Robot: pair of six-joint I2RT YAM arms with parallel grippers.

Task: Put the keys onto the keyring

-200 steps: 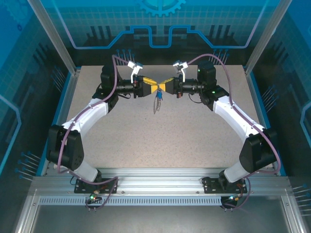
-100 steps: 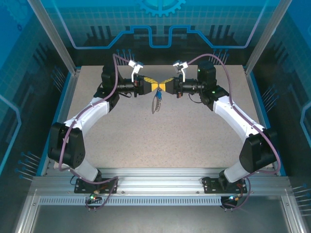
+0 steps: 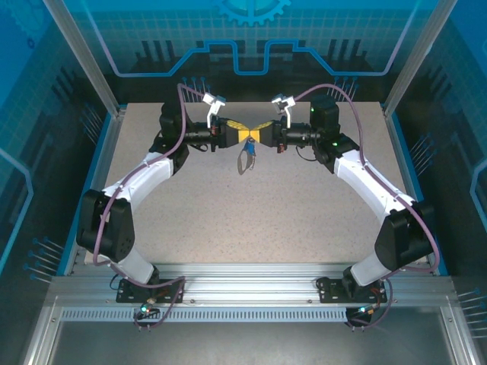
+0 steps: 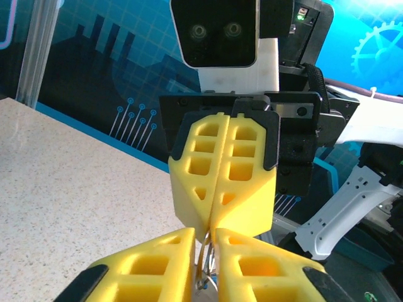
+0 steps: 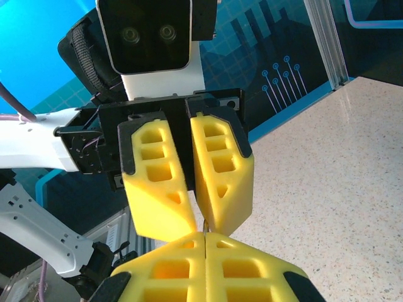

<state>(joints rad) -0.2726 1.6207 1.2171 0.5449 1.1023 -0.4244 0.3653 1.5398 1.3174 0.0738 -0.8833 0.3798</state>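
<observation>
At the back middle of the table my left gripper [image 3: 241, 135] and right gripper [image 3: 253, 135] meet tip to tip above the surface. The keyring [image 3: 244, 164] hangs below them, its dark loop strap dangling over the table. The key's blue head [image 3: 250, 150] hangs just under the fingertips. In the left wrist view my left gripper [image 4: 204, 242] is closing around the keyring's silver ring wire [image 4: 203, 267] in a narrow gap. Facing it is the right gripper [image 4: 211, 221], its fingers pressed together. In the right wrist view my right gripper [image 5: 206, 244] is shut on a thin metal edge [image 5: 205, 225].
The speckled tabletop [image 3: 251, 220] spreads in front of the grippers. Blue panels and aluminium posts [image 3: 114, 91] wall in the back and sides. The arm bases stand on the rail [image 3: 243, 285] at the near edge.
Both grippers have hardly moved, staying tip to tip. The hanging strap has risen a little.
</observation>
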